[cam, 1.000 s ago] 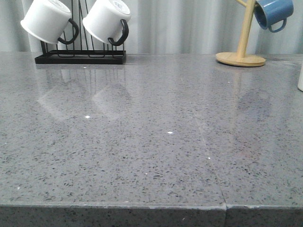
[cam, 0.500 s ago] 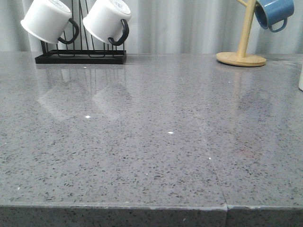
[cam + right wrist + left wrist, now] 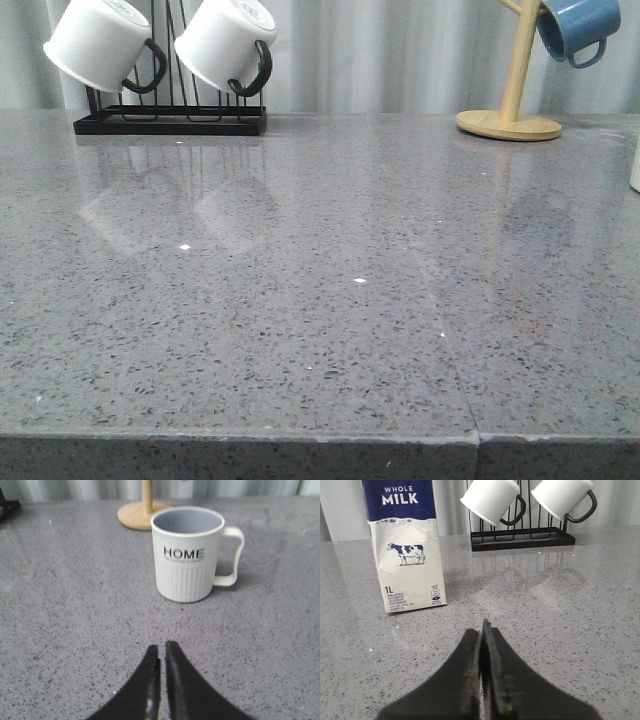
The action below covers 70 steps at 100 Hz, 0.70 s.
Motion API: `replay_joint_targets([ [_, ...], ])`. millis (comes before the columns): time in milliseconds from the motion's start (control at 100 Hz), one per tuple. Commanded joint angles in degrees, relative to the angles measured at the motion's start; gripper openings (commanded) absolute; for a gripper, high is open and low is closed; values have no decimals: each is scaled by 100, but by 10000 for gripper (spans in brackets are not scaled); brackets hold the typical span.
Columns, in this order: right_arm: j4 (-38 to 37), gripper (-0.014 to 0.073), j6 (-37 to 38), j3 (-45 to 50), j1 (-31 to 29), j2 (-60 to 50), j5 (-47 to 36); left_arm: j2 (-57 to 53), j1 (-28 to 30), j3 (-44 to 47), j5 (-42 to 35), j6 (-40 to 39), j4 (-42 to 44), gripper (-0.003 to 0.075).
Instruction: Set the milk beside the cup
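The milk (image 3: 407,545), a tall white carton with a dark blue "WHOLE MILK" band and a cow picture, stands upright on the grey counter in the left wrist view. My left gripper (image 3: 481,630) is shut and empty, a short way in front of the carton. The cup (image 3: 187,555), a white ribbed mug reading "HOME" with a white handle, stands upright in the right wrist view. My right gripper (image 3: 162,650) is just starting to open and empty, short of the cup. In the front view only a white sliver (image 3: 635,165) at the right edge shows; neither gripper nor the milk appears there.
A black rack (image 3: 170,122) holds two white mugs with black handles (image 3: 100,45) at the back left; it also shows in the left wrist view (image 3: 522,537). A wooden mug tree (image 3: 510,120) with a blue mug (image 3: 575,28) stands at the back right. The counter's front edge (image 3: 300,438) is near.
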Motion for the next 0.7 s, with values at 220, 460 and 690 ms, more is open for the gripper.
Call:
replay_joint_targets([
  [220, -82, 406, -39, -216, -69, 1096, -1442, -164, -16, 354, -416, -53, -1, -20],
  [460, -83, 406, -39, -216, -582, 1845, -2520, -164, -16, 354, -416, -53, -1, -20],
  [690, -83, 406, -39, -216, -1035, 2713, -3488, -164, -16, 354, -416, -53, -1, -20],
])
